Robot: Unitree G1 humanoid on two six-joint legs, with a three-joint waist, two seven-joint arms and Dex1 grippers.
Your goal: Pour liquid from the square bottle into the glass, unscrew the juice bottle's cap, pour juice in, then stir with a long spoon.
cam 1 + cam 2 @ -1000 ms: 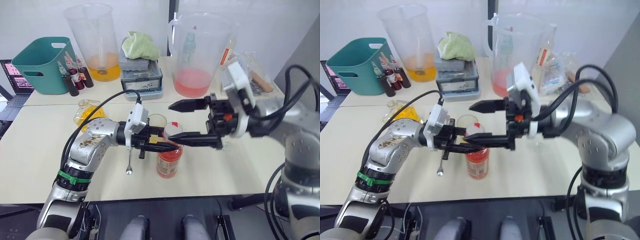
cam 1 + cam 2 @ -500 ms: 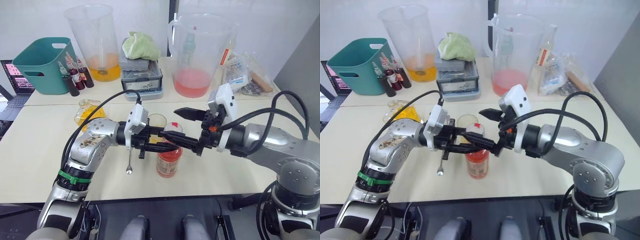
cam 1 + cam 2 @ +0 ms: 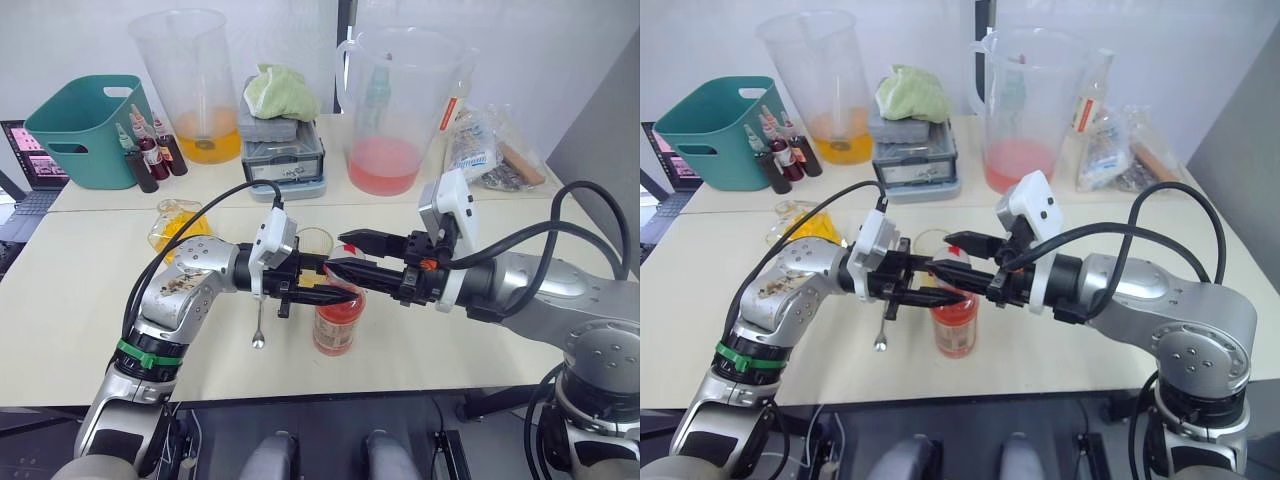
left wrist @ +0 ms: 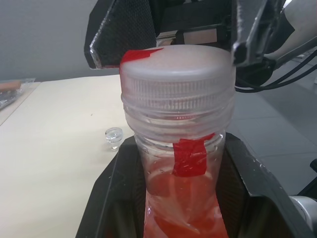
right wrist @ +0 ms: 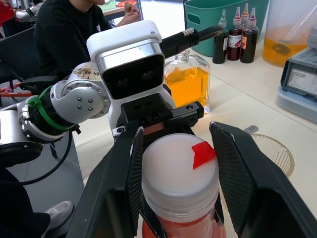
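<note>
Head views: the juice bottle (image 3: 338, 322) stands upright on the desk (image 3: 80, 300), the left pincer (image 3: 322, 279) clamped round its neck. The right pincer (image 3: 345, 255) reaches in from the opposite side, fingers spread either side of the cap (image 3: 953, 259). Just behind sits the glass (image 3: 314, 240).

Left wrist view: the black fingers (image 4: 111, 198) hug the neck below the cap.

Right wrist view: the fingers (image 5: 130, 173) bracket the cap, a slight gap on one side; the square bottle (image 5: 185, 82) stands beyond.

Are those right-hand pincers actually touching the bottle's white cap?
Apart. The right wrist view shows the right gripper straddling the cap, with gaps on both sides.
</note>
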